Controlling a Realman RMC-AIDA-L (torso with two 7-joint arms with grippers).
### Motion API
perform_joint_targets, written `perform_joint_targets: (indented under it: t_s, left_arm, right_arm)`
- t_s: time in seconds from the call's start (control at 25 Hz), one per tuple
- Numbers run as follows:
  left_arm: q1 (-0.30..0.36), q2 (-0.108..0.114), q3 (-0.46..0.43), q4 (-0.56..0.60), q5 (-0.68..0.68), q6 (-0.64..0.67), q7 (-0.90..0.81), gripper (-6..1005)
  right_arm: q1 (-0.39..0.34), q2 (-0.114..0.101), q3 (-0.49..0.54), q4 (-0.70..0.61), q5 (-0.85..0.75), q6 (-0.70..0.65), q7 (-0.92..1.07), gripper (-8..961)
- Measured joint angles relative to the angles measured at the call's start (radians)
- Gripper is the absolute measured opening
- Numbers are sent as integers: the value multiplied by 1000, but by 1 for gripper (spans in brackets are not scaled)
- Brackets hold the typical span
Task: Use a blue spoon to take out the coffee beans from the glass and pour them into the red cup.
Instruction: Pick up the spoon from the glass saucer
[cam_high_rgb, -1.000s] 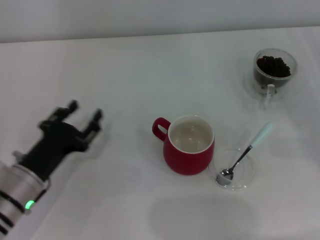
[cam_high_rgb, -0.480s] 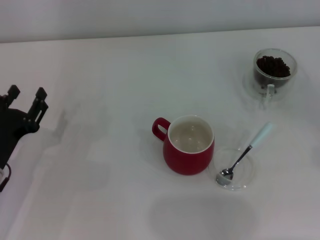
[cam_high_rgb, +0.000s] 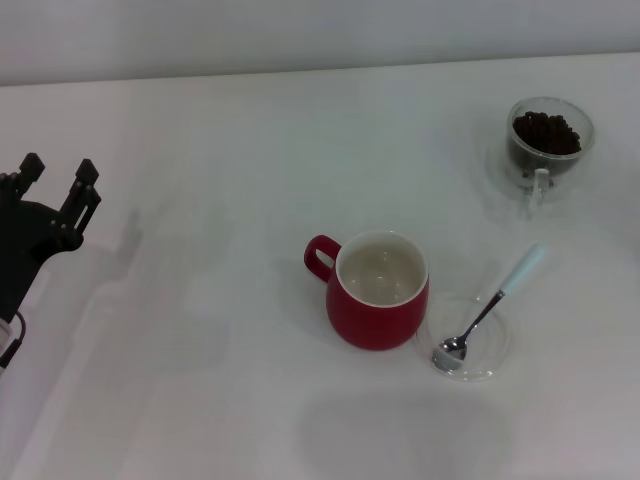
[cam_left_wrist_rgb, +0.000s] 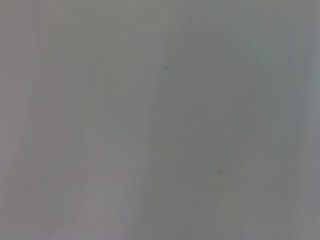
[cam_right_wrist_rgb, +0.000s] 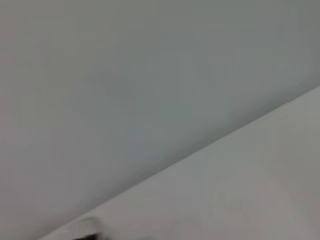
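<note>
Pale-blue-handled blue spoon (cam_high_rgb: 488, 308) lay with its bowl in a clear saucer (cam_high_rgb: 492, 358), handle pointing away, just right of the red cup (cam_high_rgb: 376, 292). Glass (cam_high_rgb: 548, 140) of coffee beans (cam_high_rgb: 545, 130) stood well apart at far right. Left gripper (cam_high_rgb: 57, 175) sat at the table's (cam_high_rgb: 220, 380) left edge, fingers apart, holding nothing. Right gripper unseen.

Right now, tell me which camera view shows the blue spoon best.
The head view. There the blue spoon shows whole: its metal bowl rests in a clear saucer beside the red cup, and its pale handle points toward the glass. The left wrist and right wrist views show only blank pale surfaces, no spoon.
</note>
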Motion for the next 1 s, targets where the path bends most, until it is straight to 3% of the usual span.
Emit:
perform_joint_targets:
  t_s: [0.48, 1.0]
  left_arm:
    - [-3, 1, -1, 16, -6, -1, 0, 646]
    - [-50, 5, -1, 57, -26, -2, 0, 644]
  right_arm:
    - [15, -6, -73, 8, -28, 230, 183, 806]
    - [22, 36, -207, 54, -30, 248, 197, 804]
